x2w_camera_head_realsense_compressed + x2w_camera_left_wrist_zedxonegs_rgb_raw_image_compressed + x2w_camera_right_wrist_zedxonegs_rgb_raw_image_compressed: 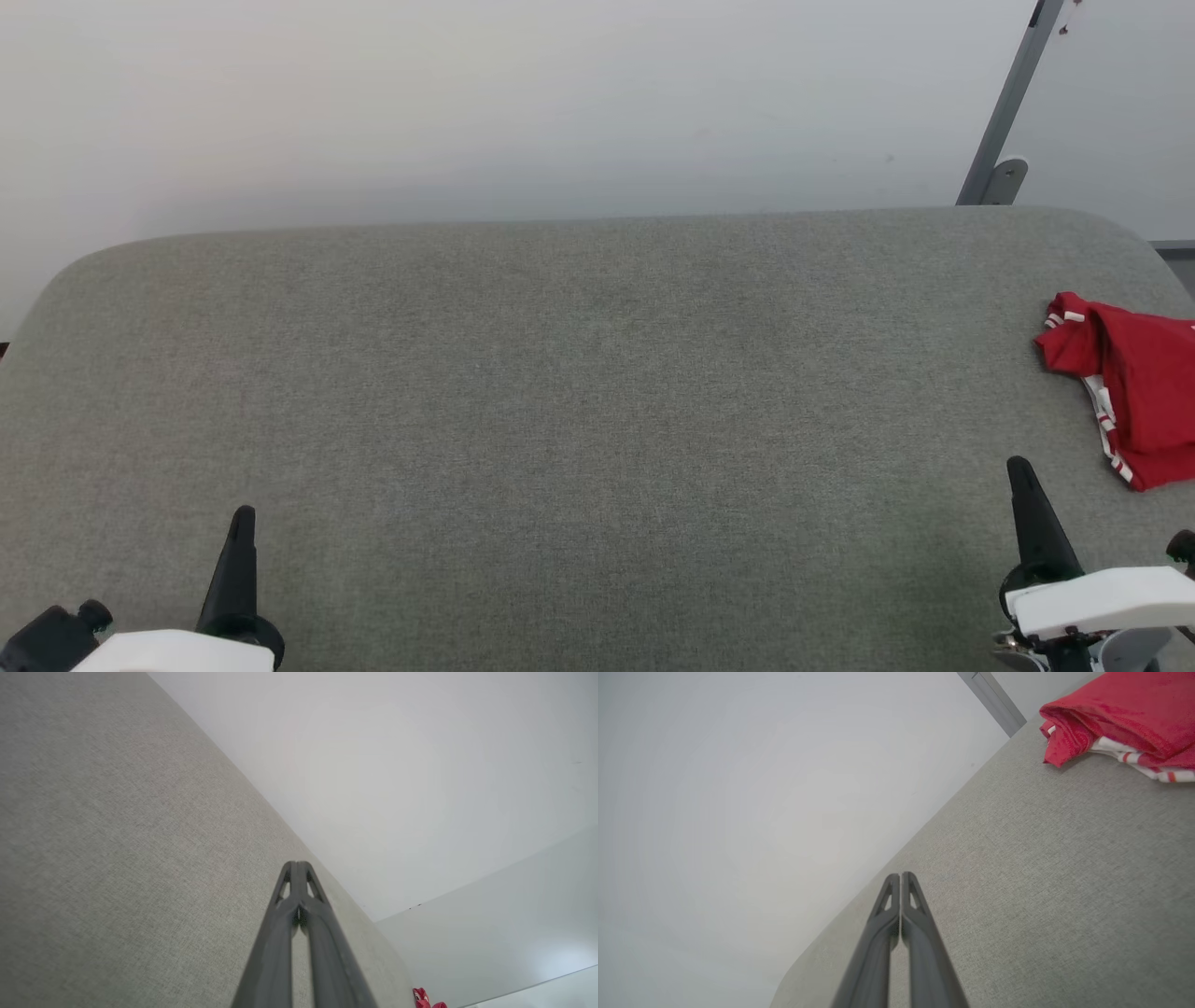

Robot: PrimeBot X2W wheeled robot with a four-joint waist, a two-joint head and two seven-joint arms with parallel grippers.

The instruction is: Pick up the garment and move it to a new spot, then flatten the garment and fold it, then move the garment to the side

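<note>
Jersey point(1134, 392), red with red-and-white striped trim, lies bunched in layers on the grey fabric worktop point(579, 401). It sits a little ahead of the right hand point(1018, 464) and off to that hand's outer side, near it but not touching. The right hand's two dark fingers are pressed together with nothing between them. The left hand point(244, 513) is also closed and empty. From the left hand the jersey is far across to its right, well apart, beyond the right hand. A grey metal post point(1008, 103) leans behind the worktop, past the jersey.
</note>
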